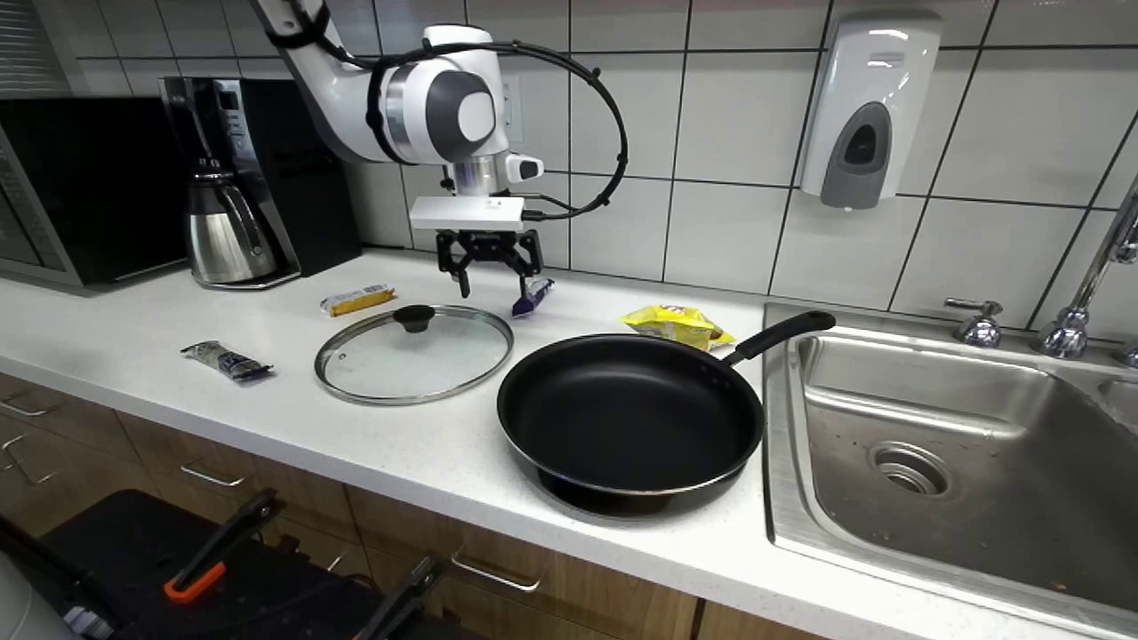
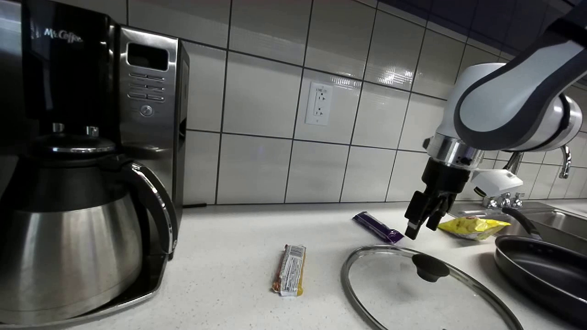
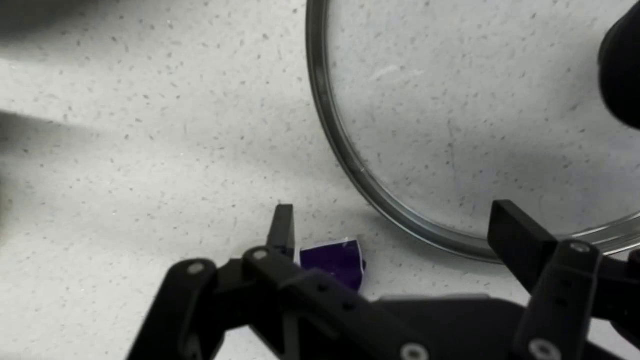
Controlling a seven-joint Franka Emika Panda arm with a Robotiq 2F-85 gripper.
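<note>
Plainly, the black, jointed metal fingers [image 3: 283, 229] stand wide open above the white speckled bench [image 1: 284, 311], with nothing in their grip. Nearest to them, we find a slim bar in a shiny purple wrapper [image 2: 377, 227], lying on the bench just beside the round clear-glass lid with a metal rim [image 1: 413, 357]. In the wrist view, the bar's end shows close to one finger, while the opposite finger overlaps the lid's rim. That makes us wary: if we drop straight down from here, the lid-side finger could strike the rim and tilt or shove the glass, because the gap between bar and lid is narrow. The bar also sits off-centre, so closing on it could push it sideways, or catch only its end and let the slick wrapper slip. The lid's stubby black knob [image 1: 414, 317] stands proud, so a low sweep over the glass could knock it. Swinging low toward the wide black frying pan [image 1: 631, 413] could clip the bright yellow snack bag [image 1: 671, 324] behind it.
</note>
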